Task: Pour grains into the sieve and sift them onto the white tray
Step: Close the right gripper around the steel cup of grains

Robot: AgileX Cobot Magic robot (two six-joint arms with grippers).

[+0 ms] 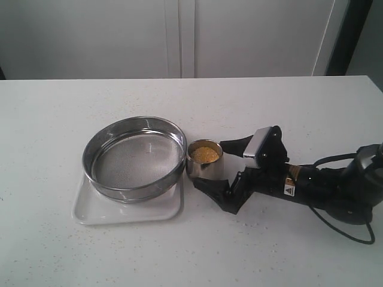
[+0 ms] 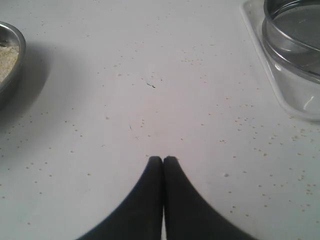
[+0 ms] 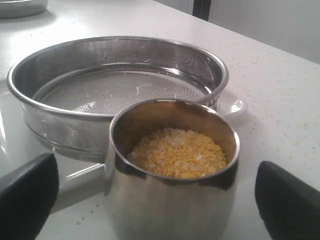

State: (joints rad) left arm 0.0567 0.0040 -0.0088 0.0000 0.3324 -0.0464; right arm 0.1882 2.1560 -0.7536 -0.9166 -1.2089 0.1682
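Exterior view – step: pouring has not begun; judged to be the reach for the steel cup (image 1: pixel 204 171), which stands upright on the bench (image 1: pixel 287 107) just beside the sieve (image 1: pixel 131 190).
Exterior view – task things: grains (image 1: pixel 204 154) lie in the cup; the sieve sits on the white tray (image 1: pixel 96 212), well in from every bench edge, and its mesh looks bare.
Exterior view – right end effector (image 1: pixel 209 164): low over the bench, jaws spread wide around the cup, holding nothing.
Exterior view – next move: likely close on the cup wall, lift it level, then tip it over the sieve rim without knocking the sieve.
Left wrist view – left end effector (image 2: pixel 163 161): pressed fully together with nothing between, above bare bench speckled with stray granules (image 2: pixel 245 120).
Left wrist view – surroundings: a tray corner carrying the sieve on one side; a second steel bowl (image 2: pixel 19 45) of paler grain (image 2: pixel 5 57) on the other.
Right wrist view – grip: both fingers (image 3: pixel 27 195) stand clear of the cup, with a gap on either side; no contact.
Right wrist view – grains: a yellow and whitish mix, below the cup's rim; the sieve is directly behind.
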